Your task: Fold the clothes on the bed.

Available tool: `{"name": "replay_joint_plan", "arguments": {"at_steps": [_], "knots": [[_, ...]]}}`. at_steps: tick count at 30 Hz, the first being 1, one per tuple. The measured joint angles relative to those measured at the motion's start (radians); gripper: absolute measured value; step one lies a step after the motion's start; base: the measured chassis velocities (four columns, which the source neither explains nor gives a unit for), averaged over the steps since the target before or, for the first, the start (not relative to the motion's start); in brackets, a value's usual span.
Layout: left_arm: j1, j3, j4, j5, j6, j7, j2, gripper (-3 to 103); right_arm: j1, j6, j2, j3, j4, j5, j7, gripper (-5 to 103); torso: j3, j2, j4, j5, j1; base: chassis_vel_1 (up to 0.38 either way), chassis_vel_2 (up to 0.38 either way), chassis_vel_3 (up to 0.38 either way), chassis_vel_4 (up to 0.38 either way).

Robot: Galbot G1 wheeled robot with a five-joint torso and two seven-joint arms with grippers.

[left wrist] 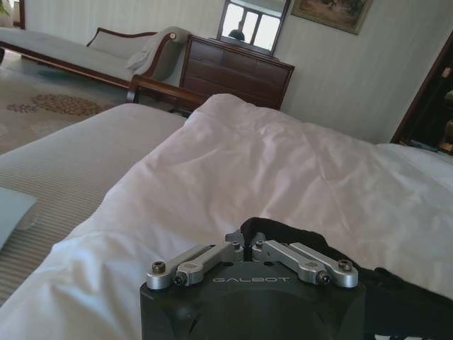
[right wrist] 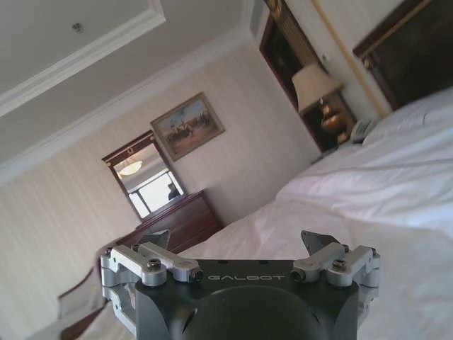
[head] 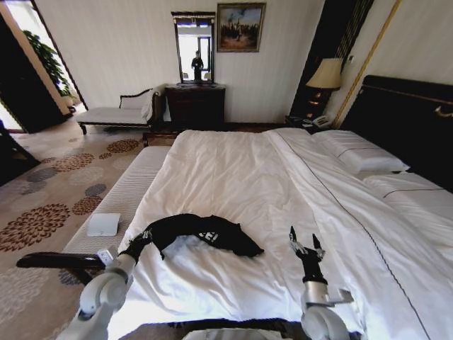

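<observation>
The left claw (head: 144, 236) is closed on the near-left edge of the black T-shirt (head: 202, 231), its fingers (left wrist: 244, 249) pinched together on the dark cloth. The right claw (head: 305, 244) stands upright over the bare white duvet (head: 241, 177), jaws spread and gripping nothing, well to the right of the shirt. The shirt lies crumpled on the bed (head: 396, 212), stretching from the left claw toward the right one without reaching it. Left of the left claw runs a pale bench (head: 124, 195) with a white tablet-like pad (head: 103, 224). Beyond both claws, past the duvet, stand a dark dresser (head: 195, 106) and a mirror (head: 194, 48).
</observation>
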Motion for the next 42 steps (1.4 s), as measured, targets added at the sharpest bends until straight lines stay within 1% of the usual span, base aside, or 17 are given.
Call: {"name": "replay_joint_plan", "arguments": {"at_steps": [3, 4, 6, 8, 9, 11, 12, 13, 14, 17, 26, 27, 31, 32, 35, 38, 42], "knots": [[0.066, -0.01, -0.017, 0.053, -0.019, -0.004, -0.023, 0, 0.041, -0.088, -0.101, -0.029, 0.061, 0.145, 0.056, 100, 0.0, 0.0, 0.0013, 0.0002, 0.0, 0.0, 0.0, 0.0, 0.0], [0.066, -0.01, -0.017, 0.053, -0.019, -0.004, -0.023, 0, 0.041, -0.088, -0.101, -0.029, 0.061, 0.145, 0.056, 100, 0.0, 0.0, 0.0013, 0.0002, 0.0, 0.0, 0.0, 0.0, 0.0], [0.066, 0.002, -0.01, 0.052, -0.016, -0.039, -0.024, 0, 0.044, -0.176, -0.169, -0.027, 0.112, 0.227, 0.133, 100, 0.0, 0.0, -0.0006, -0.0002, 0.0, 0.0, 0.0, 0.0, 0.0], [0.072, 0.005, -0.001, 0.047, -0.013, -0.067, -0.035, 0, 0.069, -0.26, -0.224, -0.03, 0.127, 0.274, 0.192, 100, 0.0, 0.0, -0.0004, -0.0003, 0.0, 0.0, 0.0, 0.0, 0.0], [0.072, 0.005, -0.001, 0.047, -0.013, -0.067, -0.035, 0, 0.069, -0.26, -0.224, -0.03, 0.127, 0.274, 0.192, 100, 0.0, 0.0, -0.0004, -0.0003, 0.0, 0.0, 0.0, 0.0, 0.0], [0.075, 0.007, 0.008, 0.041, -0.01, -0.078, -0.042, 0, 0.097, -0.327, -0.262, -0.037, 0.124, 0.302, 0.238, 100, 0.0, 0.0, 0.0, -0.0001, 0.0, 0.0, 0.0, 0.0, 0.0], [0.085, 0.005, 0.012, 0.041, -0.009, -0.076, -0.049, 0, 0.142, -0.388, -0.294, -0.057, 0.105, 0.343, 0.292, 100, 0.0, 0.0, -0.0002, -0.0001, 0.0, 0.0, 0.0, 0.0, 0.0], [0.093, 0.002, 0.013, 0.047, -0.009, -0.07, -0.052, 0, 0.173, -0.416, -0.312, -0.073, 0.087, 0.374, 0.322, 100, 0.0, 0.0, -0.0001, 0.0001, 0.0, 0.0, 0.0, 0.0, 0.0], [0.093, 0.002, 0.013, 0.047, -0.009, -0.07, -0.052, 0, 0.173, -0.416, -0.312, -0.073, 0.087, 0.374, 0.322, 100, 0.0, 0.0, -0.0001, 0.0001, 0.0, 0.0, 0.0, 0.0, 0.0], [0.118, -0.015, 0.021, 0.079, -0.01, -0.06, -0.058, 0, 0.272, -0.475, -0.352, -0.133, 0.022, 0.456, 0.379, 100, 0.0, 0.0, 0.0001, 0.0, 0.0, 0.0, 0.0, 0.0, 0.0], [0.132, -0.032, 0.032, 0.095, -0.012, -0.076, -0.092, 0, 0.498, -0.527, -0.374, -0.301, -0.105, 0.534, 0.397, 100, 0.0, 0.0, 0.0003, 0.0, 0.0, 0.0, 0.0, 0.0, 0.0], [0.129, -0.03, 0.03, 0.099, -0.011, -0.08, -0.102, 0, 0.557, -0.565, -0.389, -0.344, -0.129, 0.577, 0.404, 100, 0.0, 0.0, 0.0003, 0.0001, 0.0, 0.0, 0.0, 0.0, 0.0], [0.127, -0.027, 0.015, 0.102, -0.007, -0.085, -0.12, 0, 0.659, -0.646, -0.421, -0.406, -0.159, 0.691, 0.427, 100, 0.0, 0.0, 0.0002, -0.0002, 0.0, 0.0, 0.0, 0.0, 0.0], [0.127, -0.027, 0.015, 0.102, -0.007, -0.085, -0.12, 0, 0.659, -0.646, -0.421, -0.406, -0.159, 0.691, 0.427, 100, 0.0, 0.0, 0.0002, -0.0002, 0.0, 0.0, 0.0, 0.0, 0.0], [0.128, -0.027, 0.004, 0.106, -0.007, -0.085, -0.132, 0, 0.745, -0.722, -0.438, -0.474, -0.174, 0.768, 0.445, 100, 0.0, 0.0, 0.0, -0.0002, 0.0, 0.0, 0.0, 0.0, 0.0], [0.127, -0.024, 0.003, 0.112, -0.007, -0.085, -0.138, 0, 0.781, -0.744, -0.431, -0.513, -0.182, 0.773, 0.464, 100, 0.0, 0.0, -0.0001, -0.0001, 0.0, 0.0, 0.0, 0.0, 0.0], [0.118, -0.009, 0.001, 0.129, -0.006, -0.086, -0.156, 0, 0.862, -0.792, -0.389, -0.602, -0.219, 0.774, 0.494, 100, 0.0, 0.0, 0.0, -0.0001, 0.0, 0.0, 0.0, 0.0, 0.0]]}}
